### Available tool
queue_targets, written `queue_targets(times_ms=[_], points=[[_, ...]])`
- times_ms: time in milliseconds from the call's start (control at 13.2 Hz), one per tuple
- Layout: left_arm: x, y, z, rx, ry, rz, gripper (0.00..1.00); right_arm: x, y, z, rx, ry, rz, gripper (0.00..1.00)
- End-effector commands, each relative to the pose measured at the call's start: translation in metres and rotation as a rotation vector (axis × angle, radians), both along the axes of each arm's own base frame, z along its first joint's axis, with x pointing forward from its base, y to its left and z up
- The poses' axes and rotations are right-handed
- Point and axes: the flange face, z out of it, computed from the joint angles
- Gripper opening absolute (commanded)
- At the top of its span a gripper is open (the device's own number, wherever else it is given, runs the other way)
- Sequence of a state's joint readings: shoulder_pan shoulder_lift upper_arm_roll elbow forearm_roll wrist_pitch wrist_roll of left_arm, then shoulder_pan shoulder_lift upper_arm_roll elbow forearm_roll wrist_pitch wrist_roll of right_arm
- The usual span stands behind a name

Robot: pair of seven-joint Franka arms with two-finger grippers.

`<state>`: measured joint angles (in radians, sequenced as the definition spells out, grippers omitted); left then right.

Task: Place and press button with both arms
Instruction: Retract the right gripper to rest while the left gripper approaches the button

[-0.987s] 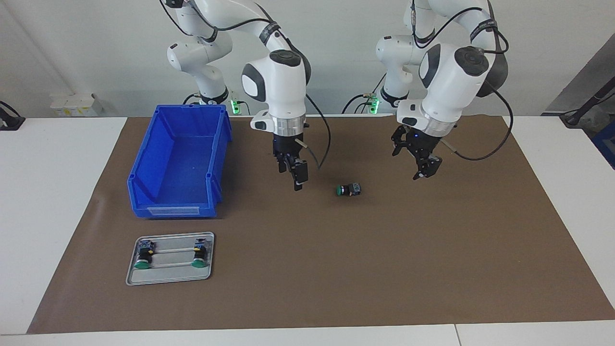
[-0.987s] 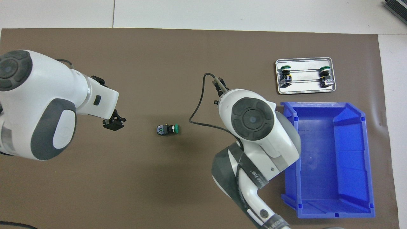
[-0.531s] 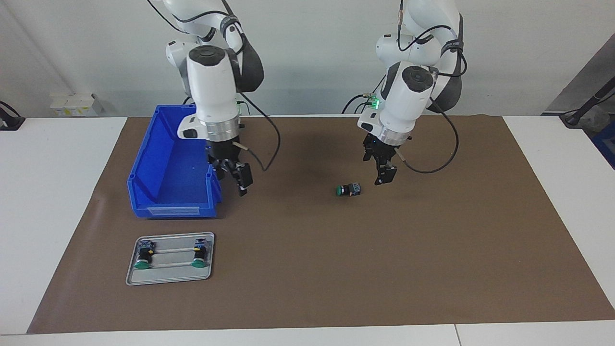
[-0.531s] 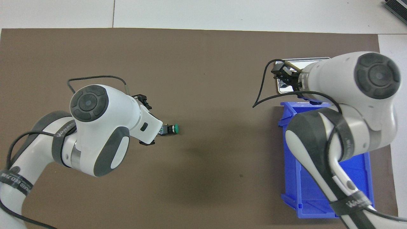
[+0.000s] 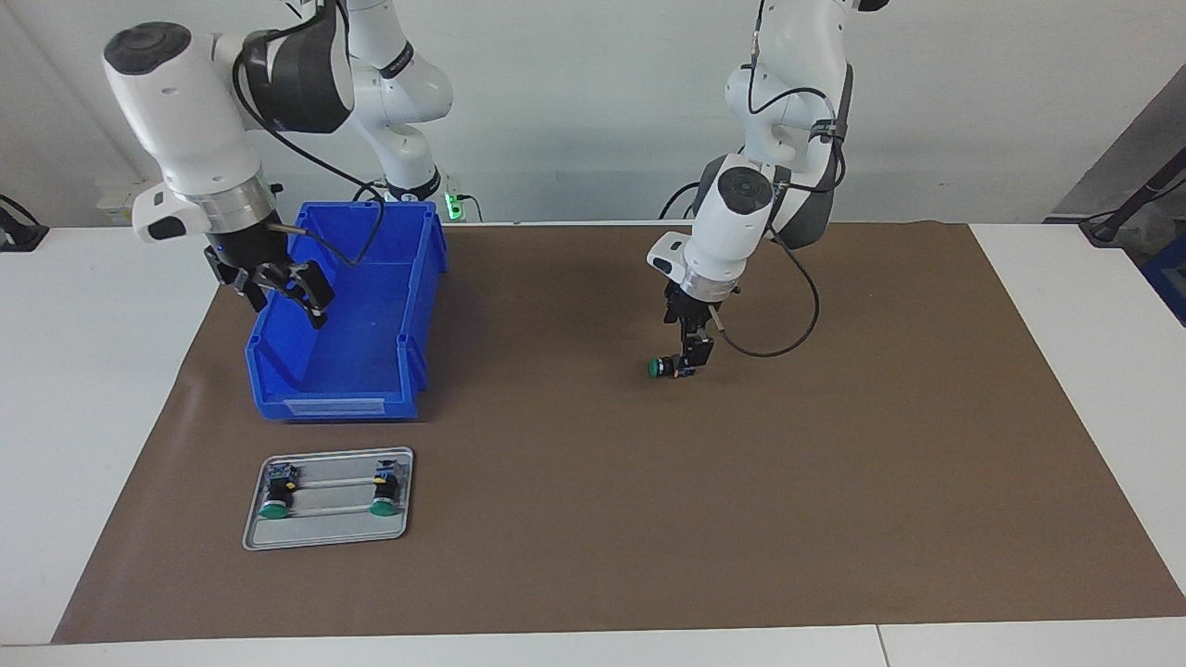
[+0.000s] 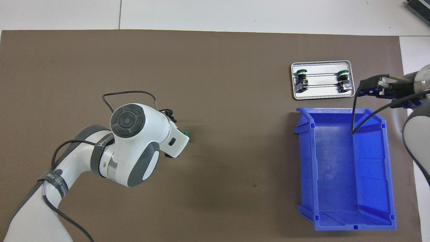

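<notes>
left gripper [image 5: 690,359] is down at the button [image 5: 660,368], which lies on its side on the brown mat [image 5: 741,519] mid-table, green cap toward the right arm's end. fingers sit at the black body; cannot tell whether they have closed on it. judgement: pickup is the step in hand; grip the body rather than the cap, squarely, so it does not roll, and lift straight.

right gripper [image 5: 278,287] hangs over the rim of the blue bin [image 5: 343,380], fingers spread, holding nothing. the bin looks empty. the metal tray [image 5: 326,533], farther from the robots than the bin, holds two more green-capped buttons [image 6: 301,79], one at each end.
</notes>
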<state>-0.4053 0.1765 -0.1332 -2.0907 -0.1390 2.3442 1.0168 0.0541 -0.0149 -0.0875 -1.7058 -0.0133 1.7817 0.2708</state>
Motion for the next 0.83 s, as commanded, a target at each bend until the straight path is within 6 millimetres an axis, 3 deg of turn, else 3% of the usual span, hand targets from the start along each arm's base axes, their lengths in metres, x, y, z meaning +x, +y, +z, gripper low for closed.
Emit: queue_targets(times_ms=[0, 228, 304, 455, 759], points=[[-0.007, -0.023, -0.022, -0.031, -0.010, 0.054, 0.99, -0.019, -0.005, 0.047, -0.001, 0.010, 0.066, 1.00], [-0.007, -0.019, -0.025, -0.026, -0.003, 0.061, 0.97, -0.042, -0.016, 0.095, -0.008, 0.013, 0.088, 1.00], [-0.010, -0.019, -0.028, -0.024, -0.001, 0.060, 0.97, -0.045, -0.020, 0.098, -0.028, 0.038, 0.137, 1.00], [-0.012, -0.019, -0.032, -0.019, 0.006, 0.060, 0.96, -0.045, -0.031, 0.091, -0.026, 0.065, 0.223, 1.00], [-0.017, -0.014, -0.046, -0.029, -0.023, 0.070, 0.92, -0.037, -0.022, 0.081, -0.014, 0.081, 0.260, 1.00]])
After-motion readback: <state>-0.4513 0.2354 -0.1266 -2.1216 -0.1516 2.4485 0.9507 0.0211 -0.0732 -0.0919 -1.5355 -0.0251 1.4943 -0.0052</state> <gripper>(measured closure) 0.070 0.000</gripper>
